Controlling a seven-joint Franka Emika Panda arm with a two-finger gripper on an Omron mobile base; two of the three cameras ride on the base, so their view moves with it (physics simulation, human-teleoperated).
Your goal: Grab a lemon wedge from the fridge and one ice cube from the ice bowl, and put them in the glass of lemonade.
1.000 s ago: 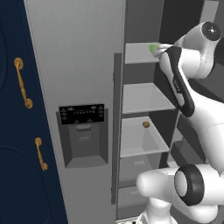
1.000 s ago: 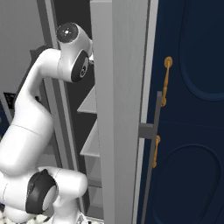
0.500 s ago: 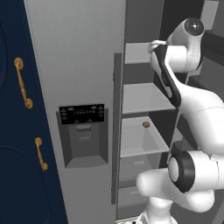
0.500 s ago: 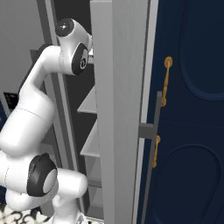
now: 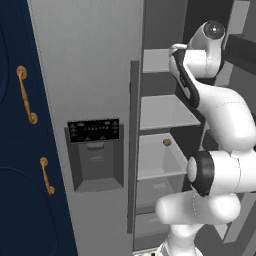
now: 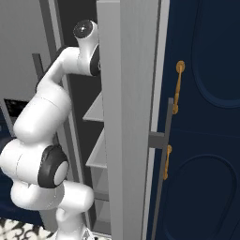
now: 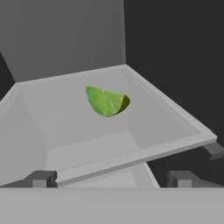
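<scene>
The grey fridge [image 5: 90, 75] stands with its right door [image 6: 126, 117] swung open. My arm [image 5: 200, 90] reaches into the top shelf [image 5: 157, 61]. In the hand view my gripper [image 7: 113, 179] is open, its dark fingertips [image 7: 41, 179] wide apart at the shelf's front lip. A green citrus wedge [image 7: 106, 101] lies on that shelf straight ahead, a short way beyond the tips, untouched. Two shelves lower sits a tiny yellow-tan lump, well below the hand. The ice bowl and the glass of lemonade are out of view.
The closed fridge door carries a dark dispenser panel [image 5: 95, 155] and a long vertical handle [image 5: 134, 145]. Navy cabinets with brass handles flank the fridge [image 5: 20, 175] [image 6: 206, 140]. Drawers [image 5: 157, 187] sit under the shelves. The shelf's side walls [image 7: 30, 118] hem in the hand.
The arm has swung further in over the top shelf, and its wrist now covers the green wedge in the left base view. The jaws stay open.
</scene>
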